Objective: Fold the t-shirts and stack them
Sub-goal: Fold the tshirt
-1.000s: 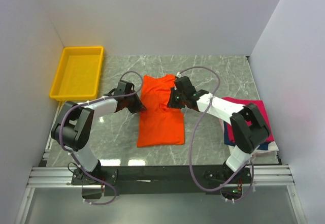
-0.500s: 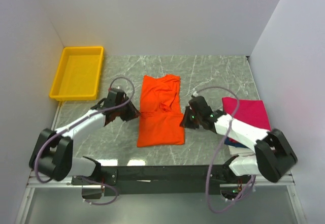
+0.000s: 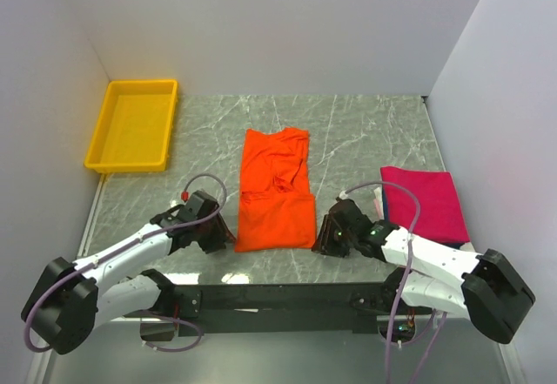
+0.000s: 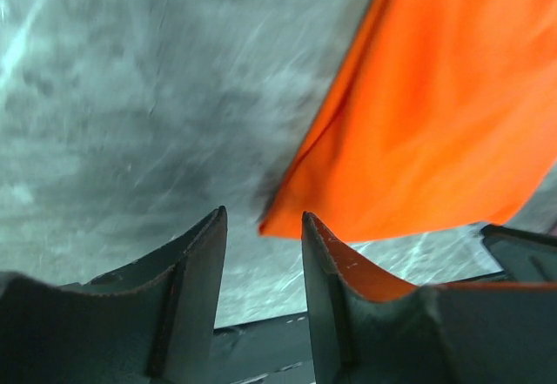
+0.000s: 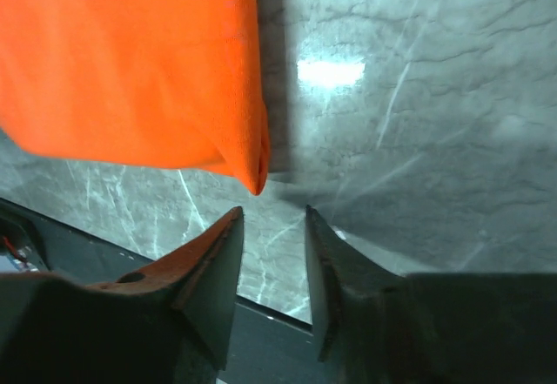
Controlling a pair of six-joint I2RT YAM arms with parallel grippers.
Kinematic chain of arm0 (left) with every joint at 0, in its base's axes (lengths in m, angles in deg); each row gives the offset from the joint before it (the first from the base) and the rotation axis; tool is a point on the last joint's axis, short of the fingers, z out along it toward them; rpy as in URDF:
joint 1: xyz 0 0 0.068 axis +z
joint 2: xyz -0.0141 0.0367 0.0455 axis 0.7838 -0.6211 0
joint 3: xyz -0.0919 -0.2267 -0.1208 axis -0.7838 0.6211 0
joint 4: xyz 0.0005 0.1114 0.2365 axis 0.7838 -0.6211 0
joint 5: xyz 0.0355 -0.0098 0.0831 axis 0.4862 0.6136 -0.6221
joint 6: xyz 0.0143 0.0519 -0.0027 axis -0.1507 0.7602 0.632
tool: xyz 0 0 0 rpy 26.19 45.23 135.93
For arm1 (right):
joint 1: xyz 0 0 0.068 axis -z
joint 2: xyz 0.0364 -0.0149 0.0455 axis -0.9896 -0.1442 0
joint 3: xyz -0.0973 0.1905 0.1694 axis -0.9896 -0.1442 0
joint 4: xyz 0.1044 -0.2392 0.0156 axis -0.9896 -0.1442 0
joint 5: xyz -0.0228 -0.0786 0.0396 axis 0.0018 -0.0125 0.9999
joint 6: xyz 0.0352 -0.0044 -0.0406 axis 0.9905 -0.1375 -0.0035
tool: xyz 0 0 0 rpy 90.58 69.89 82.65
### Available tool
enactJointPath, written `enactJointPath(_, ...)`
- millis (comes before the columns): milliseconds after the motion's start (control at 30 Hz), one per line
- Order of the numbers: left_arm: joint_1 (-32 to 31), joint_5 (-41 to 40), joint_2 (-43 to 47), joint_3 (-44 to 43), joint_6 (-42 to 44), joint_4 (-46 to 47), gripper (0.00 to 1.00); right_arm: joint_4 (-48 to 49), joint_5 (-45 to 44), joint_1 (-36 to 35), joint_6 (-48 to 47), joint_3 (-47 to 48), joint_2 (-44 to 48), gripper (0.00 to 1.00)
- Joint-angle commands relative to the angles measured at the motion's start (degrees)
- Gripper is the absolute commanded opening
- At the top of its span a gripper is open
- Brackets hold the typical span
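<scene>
- now both arms have come down from the middle of the orange shirt to its near corners, low by the front edge of the counter.
- a second ago they were up by the sleeves. the shirt has stayed put since they left it, so i think the side folds are done.
- my left pincer sits just beside the near left corner. it is a little way apart, with nothing in it. in the left wrist view the corner lies right in front of the gap.
- my right pincer sits just beside the near right corner, also a little way apart and empty. in the right wrist view the pointy corner tip aims at the gap.
- i think the next step is to pinch both corners and fold the near half up over the far half.
- the orange shirt lies flat in the middle of the counter as a long narrow shape, sleeves tucked in, with some creases near the middle.
- the cloth looks soft and thin, so the corners may slip or bunch.
- a folded pink shirt lies at the right, well apart. i think the stack goes there.
</scene>
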Motion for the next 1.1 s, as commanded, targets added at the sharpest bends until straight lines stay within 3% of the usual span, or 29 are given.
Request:
enactJointPath(0,-1.87,-0.57,0.27,1.25,-3.22,-0.54,0.46,4.54,-0.95,-0.78,3.18,-1.01,-0.73,0.43)
enactJointPath(233,-2.85,2.14,-0.79,3.36,-3.31,4.19,0.51,7.89,-1.91,-0.96,5.64,-2.24,-2.04,0.45)
enactJointPath(433,-3.37,4.27,-4.13,4.5,-3.13,9.64,0.47,10.26,-2.97,-1.05,7.84,-4.26,-2.39,0.44)
enactJointPath(633,-3.99,3.92,-6.68,4.86,-3.4,11.23,0.37,11.67,-4.55,-1.05,8.81,-4.88,-4.15,0.34)
enactJointPath(733,-3.99,3.65,-7.12,4.51,-3.14,11.41,0.25,11.06,-5.34,-1.05,8.29,-4.18,-4.68,0.18)
enactJointPath(767,-3.99,3.56,-7.12,3.98,-2.96,11.32,0.14,9.93,-5.34,-1.05,7.94,-3.74,-4.77,0.09)
enactJointPath(867,-3.99,3.65,-6.25,3.19,-2.08,11.24,0.01,6.5,-6.84,-0.96,5.74,-2.07,-3.89,0.0)
enactJointPath(1067,-6.27,3.47,-0.81,3.89,-3.4,6.32,0.01,-0.7,-6.22,-3.94,1.96,-1.36,-0.29,0.0)
